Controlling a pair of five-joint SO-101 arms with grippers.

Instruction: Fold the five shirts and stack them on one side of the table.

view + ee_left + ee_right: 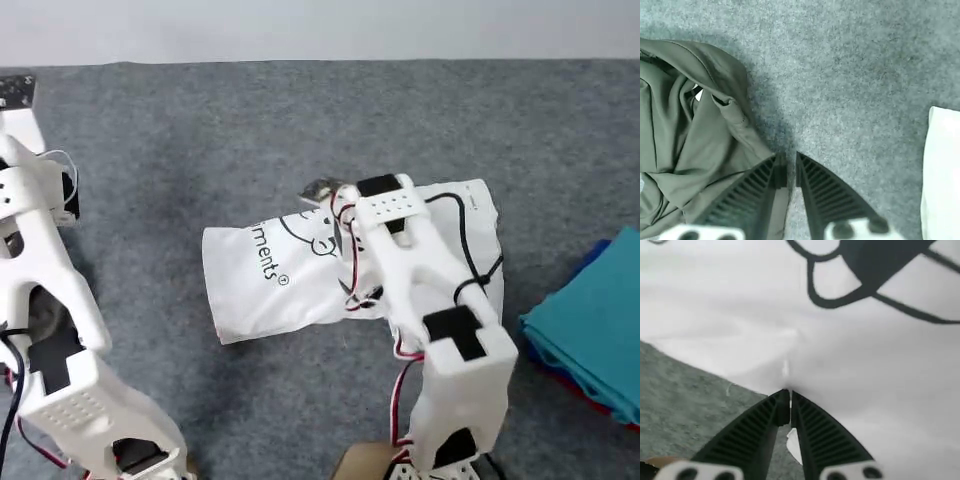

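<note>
A white shirt (pixel 300 265) with dark print lies partly folded in the middle of the grey felt table. My right gripper (pixel 786 394) is shut on its edge (pixel 785 367), and the cloth puckers at the tips. From above, the right arm (pixel 420 280) stretches over the shirt, its gripper (pixel 332 200) at the near edge. My left gripper (pixel 786 164) is slightly open with nothing between its fingers, raised above the felt beside a crumpled dark olive shirt (pixel 685 135). A corner of the white shirt (pixel 942 170) shows farther off.
A stack of folded shirts (pixel 595 330), teal on top with blue and red beneath, sits at the table's right edge. The left arm (pixel 50 300) stands along the left side. Bare felt (pixel 300 110) lies behind the white shirt.
</note>
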